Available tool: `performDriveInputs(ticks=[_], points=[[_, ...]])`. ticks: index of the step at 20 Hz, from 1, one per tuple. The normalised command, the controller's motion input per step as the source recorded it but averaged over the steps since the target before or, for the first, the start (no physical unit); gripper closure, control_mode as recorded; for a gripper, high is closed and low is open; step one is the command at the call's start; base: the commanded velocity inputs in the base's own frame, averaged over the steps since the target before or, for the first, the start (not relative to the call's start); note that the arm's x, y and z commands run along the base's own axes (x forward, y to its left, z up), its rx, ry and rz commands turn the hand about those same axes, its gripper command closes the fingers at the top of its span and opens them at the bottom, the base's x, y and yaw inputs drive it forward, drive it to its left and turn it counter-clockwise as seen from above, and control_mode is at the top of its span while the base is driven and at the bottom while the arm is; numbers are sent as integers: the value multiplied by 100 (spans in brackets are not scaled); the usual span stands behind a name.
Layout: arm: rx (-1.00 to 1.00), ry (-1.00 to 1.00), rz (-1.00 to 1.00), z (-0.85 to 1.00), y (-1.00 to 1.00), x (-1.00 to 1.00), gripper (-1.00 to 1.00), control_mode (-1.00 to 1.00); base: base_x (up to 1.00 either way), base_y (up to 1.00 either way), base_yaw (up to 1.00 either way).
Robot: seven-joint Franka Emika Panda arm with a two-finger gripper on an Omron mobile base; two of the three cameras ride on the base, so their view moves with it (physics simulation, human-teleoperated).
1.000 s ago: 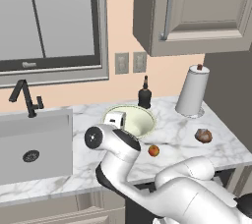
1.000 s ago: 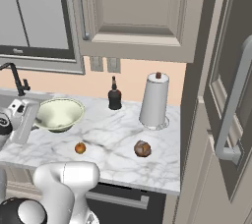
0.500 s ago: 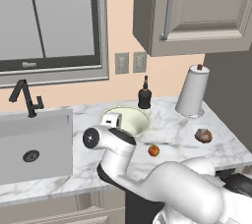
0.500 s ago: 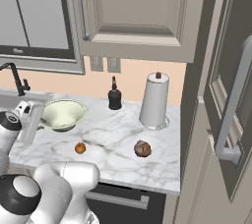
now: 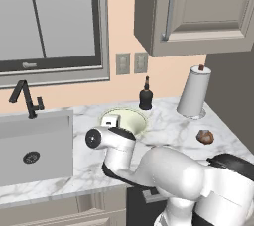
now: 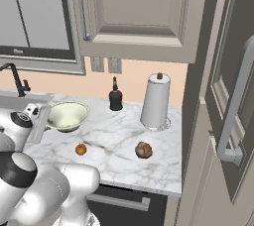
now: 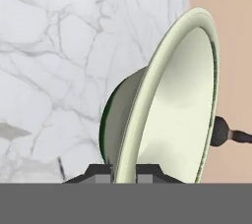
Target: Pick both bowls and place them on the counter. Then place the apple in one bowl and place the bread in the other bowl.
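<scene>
Fingers (image 7: 101, 173) pinched narrow on rim of wide pale cream-green bowl (image 7: 167, 105), which sits over white grey-veined marble tabletop (image 6: 114, 136) beside grey sink (image 5: 34, 145). Rightward: small red-orange apple (image 6: 81, 148), lumpy dark-brown bread roll (image 6: 143, 149).

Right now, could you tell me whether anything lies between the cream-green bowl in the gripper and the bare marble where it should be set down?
Nothing visible does. The gripper is shut on the rim of the pale cream-green bowl, over bare counter. The apple and bread lie nearer the front edge, the dark bottle behind.
</scene>
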Motion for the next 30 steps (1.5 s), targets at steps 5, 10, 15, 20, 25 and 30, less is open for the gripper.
performDriveInputs(ticks=[5,10,15,20,25,30], points=[[0,0,7,-26,3,14,100,-100,0,0,0],[0,1,8,-23,2,10,-100,-100,0,0,0],[0,0,8,-9,7,4,-100,-100,0,0,0],[1,-8,4,12,1,-25,-100,-100,0,0,0],[2,-9,0,45,3,-50,-100,-100,0,0,0],[8,-2,0,59,1,-48,-100,-100,0,0,0]])
